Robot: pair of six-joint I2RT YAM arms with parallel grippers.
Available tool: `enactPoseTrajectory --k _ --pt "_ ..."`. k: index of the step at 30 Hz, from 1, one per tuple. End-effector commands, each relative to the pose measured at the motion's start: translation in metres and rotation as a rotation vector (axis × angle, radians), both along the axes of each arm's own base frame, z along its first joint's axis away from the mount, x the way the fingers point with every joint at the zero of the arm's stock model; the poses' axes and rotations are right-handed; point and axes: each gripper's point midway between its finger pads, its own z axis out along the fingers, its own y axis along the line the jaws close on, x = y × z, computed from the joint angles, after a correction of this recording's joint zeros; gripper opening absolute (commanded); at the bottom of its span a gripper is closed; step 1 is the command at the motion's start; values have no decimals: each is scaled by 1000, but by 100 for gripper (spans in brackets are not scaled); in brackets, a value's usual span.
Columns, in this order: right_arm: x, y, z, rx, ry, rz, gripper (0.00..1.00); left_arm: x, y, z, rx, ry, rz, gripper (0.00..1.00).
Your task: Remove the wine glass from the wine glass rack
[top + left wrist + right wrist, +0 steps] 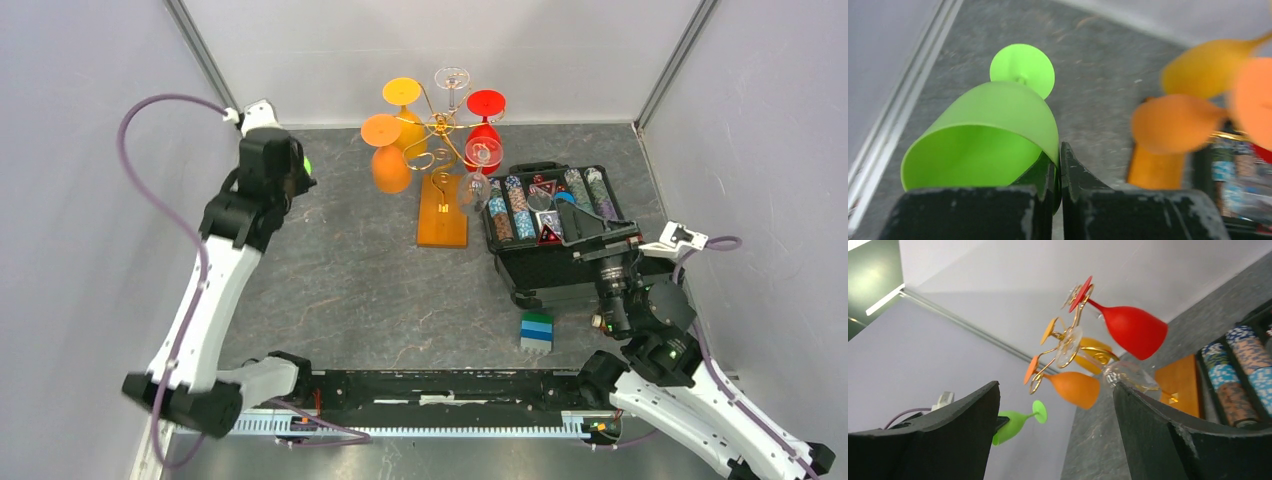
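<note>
The green wine glass is off the wine glass rack — the left hand holds it, fingers pressed together on the bowl wall at the rim, one inside and one outside.

In the top view the glass lies at about 9 o'clock from the rack's central post, apart from the curled arms and from the nearest hanging orange glass.

Long axis: mouth toward the left wrist, stem and foot pointing away from it toward about 1 o'clock — toward the back wall. The glass is tilted, not upright, and appears clear of the worktop.

Judgement: removal is done. Any set-down calls for turning the foot downward, away from the rack.

The right hand is spread and holds nothing. It hangs over the chip case, at 4 o'clock from the rack.
</note>
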Motion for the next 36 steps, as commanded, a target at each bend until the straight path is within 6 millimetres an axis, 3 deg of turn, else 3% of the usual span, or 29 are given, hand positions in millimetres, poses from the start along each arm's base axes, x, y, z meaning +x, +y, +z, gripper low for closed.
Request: enactPoseTrajectory --k 1,5,10,18,28,32,36 --pt "3 -28 -26 -105 66 -143 87 20 36 -32 106 219 19 2" --pt "1 -39 -29 -119 75 -183 87 52 43 -66 90 369 -32 2" --pt "-2 -50 -30 -127 82 -217 87 86 35 -108 20 514 -134 2" --pt "-3 -54 -34 -125 93 -230 86 116 32 -151 1 639 -172 2" --pt "-2 -46 -38 -119 108 -199 86 124 51 -176 42 706 -103 3" --pt "-1 -42 -38 -118 108 -179 85 126 52 -177 37 710 -98 16" --pt "-2 -40 -38 -120 110 -165 85 129 54 -159 46 676 -91 27"
